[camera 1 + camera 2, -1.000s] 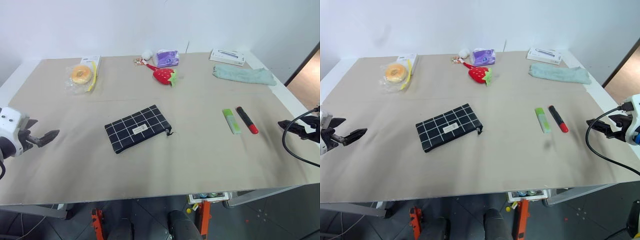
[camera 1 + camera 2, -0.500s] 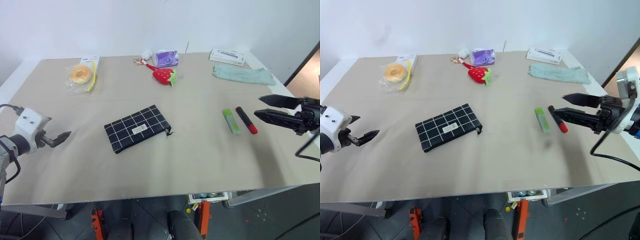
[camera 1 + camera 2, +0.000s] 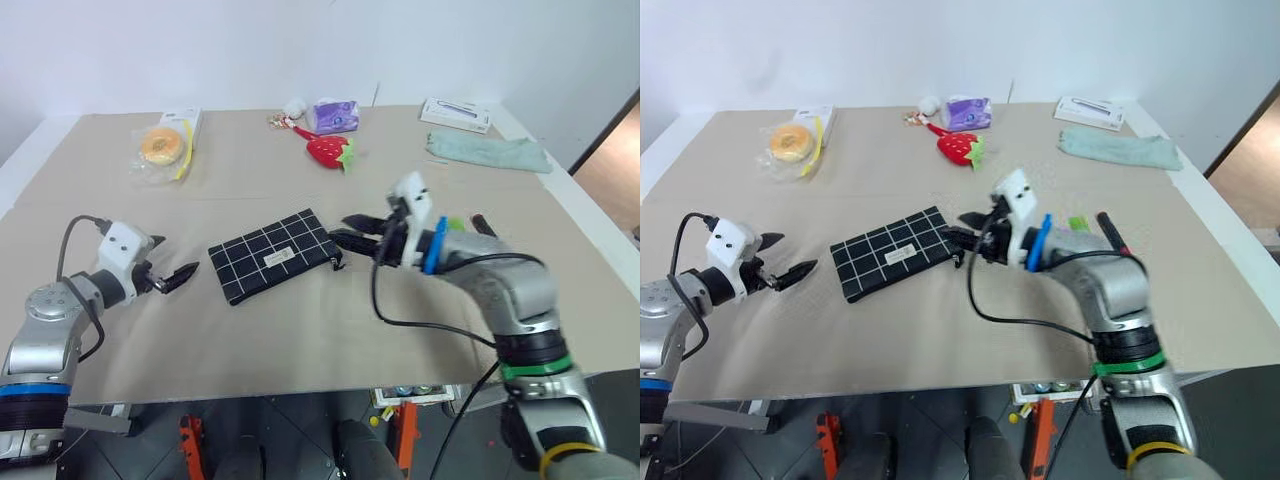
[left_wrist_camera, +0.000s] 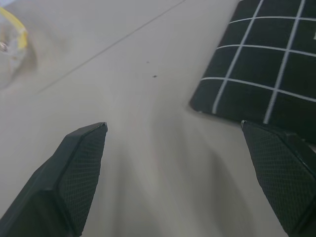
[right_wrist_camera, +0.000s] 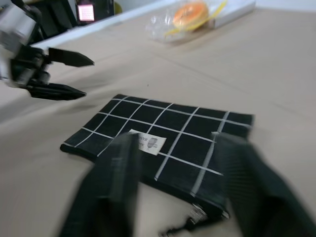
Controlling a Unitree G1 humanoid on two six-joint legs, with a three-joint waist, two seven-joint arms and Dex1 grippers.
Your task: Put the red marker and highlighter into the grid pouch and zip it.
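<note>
The right end effector (image 3: 352, 236) has swung from the desk's right edge in across the top to the zipper end of the flat black fabric pouch with white grid lines (image 3: 275, 256), its two black fingers now narrowed but still apart and holding nothing. The left end effector (image 3: 178, 274) has also come inward, its fingers spread wide and empty, just beside the pouch's other end. The pouch lies closed mid-desk (image 3: 300, 330). The short light-green highlighter (image 3: 1078, 222) and the black marker with a red cap end (image 3: 1108, 230) lie side by side behind the right arm, largely hidden by it and untouched. Both arms closing on the pouch suggests opening the zipper comes first, before either pen is picked up.
</note>
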